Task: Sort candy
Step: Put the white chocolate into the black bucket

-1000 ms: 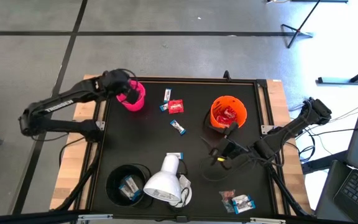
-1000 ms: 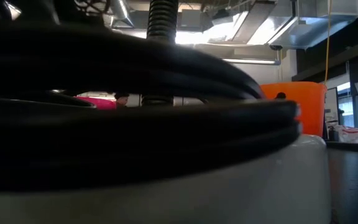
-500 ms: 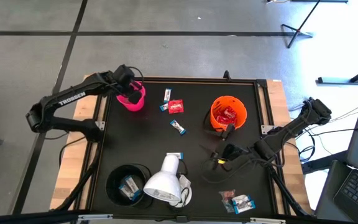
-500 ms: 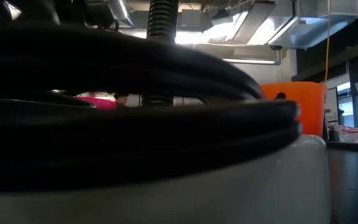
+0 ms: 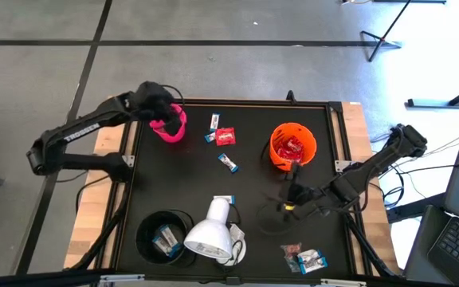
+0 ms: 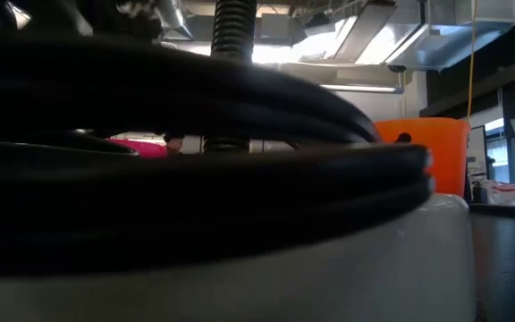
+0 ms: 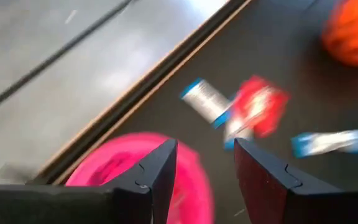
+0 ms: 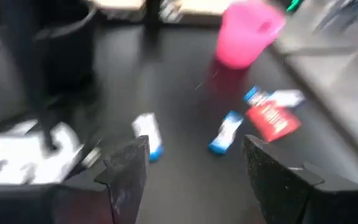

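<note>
Black counter (image 5: 245, 199) under both arms: left gripper (image 5: 164, 118), jaws parted and empty over the pink cup (image 5: 171, 127), should next go down to that cup, while right gripper (image 5: 288, 199), jaws wide, waits near the orange cup (image 5: 293, 145).

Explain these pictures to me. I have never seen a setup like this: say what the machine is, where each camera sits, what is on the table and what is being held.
It is a robot with two dark arms at a black table. One camera looks straight down, one sits at table height behind a lamp, and one rides on each wrist.

The left gripper hangs over the pink cup, fingers apart, nothing between them. The right gripper is open and empty near the orange cup, which holds red candy.

Loose candy: a red packet, white-and-blue bars, and a small heap by the near edge. A black cup holds a bar, beside a white lamp head.
</note>
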`<state>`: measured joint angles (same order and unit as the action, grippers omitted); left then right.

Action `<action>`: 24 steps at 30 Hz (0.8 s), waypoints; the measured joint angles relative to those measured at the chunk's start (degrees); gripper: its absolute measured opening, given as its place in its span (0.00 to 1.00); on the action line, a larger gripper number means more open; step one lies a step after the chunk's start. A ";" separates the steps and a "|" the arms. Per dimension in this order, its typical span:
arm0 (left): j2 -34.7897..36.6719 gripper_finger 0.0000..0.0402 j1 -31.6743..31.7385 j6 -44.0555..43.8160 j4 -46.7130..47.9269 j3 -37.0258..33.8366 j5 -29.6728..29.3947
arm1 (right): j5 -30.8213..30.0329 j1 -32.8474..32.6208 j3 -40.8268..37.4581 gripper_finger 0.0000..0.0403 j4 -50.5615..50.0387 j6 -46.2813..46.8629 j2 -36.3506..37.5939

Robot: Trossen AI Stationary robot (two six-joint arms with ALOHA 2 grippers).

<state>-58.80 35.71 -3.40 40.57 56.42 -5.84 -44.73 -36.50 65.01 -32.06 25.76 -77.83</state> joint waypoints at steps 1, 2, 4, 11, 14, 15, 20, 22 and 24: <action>1.26 0.38 -0.96 0.32 -1.53 0.00 1.75 | 2.52 -0.53 0.00 0.63 -1.93 2.39 0.03; 2.52 0.38 -2.07 0.56 -3.48 0.00 3.42 | 4.90 -1.13 0.00 0.63 -3.72 4.62 0.03; 4.68 0.38 -4.79 0.56 -6.95 0.00 6.53 | 8.18 -2.99 0.00 0.63 -7.29 10.07 -0.15; 8.32 0.38 -17.31 -0.48 -15.73 0.00 8.93 | 12.73 -11.75 0.00 0.63 -13.66 27.10 -3.75; 8.22 0.38 -22.68 -0.34 -18.99 0.00 8.89 | 14.71 -15.33 0.00 0.63 -13.98 33.35 -6.14; 8.07 0.38 -24.24 0.21 -20.10 0.00 8.54 | 15.90 -16.11 0.00 0.63 -13.91 35.23 -7.12; 7.31 0.38 -30.34 2.52 -23.61 0.00 4.23 | 23.73 -19.81 0.00 0.63 -13.14 42.45 -12.10; 7.27 0.38 -31.64 2.56 -23.43 0.00 2.31 | 26.65 -21.14 0.00 0.63 -11.03 43.25 -14.22; 6.93 0.38 -32.34 2.64 -23.58 0.00 0.88 | 29.05 -22.41 0.00 0.63 -8.78 43.39 -16.22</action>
<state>-51.86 3.37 -0.76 16.99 56.42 -4.96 -15.69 -58.92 65.01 -40.84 69.15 -94.05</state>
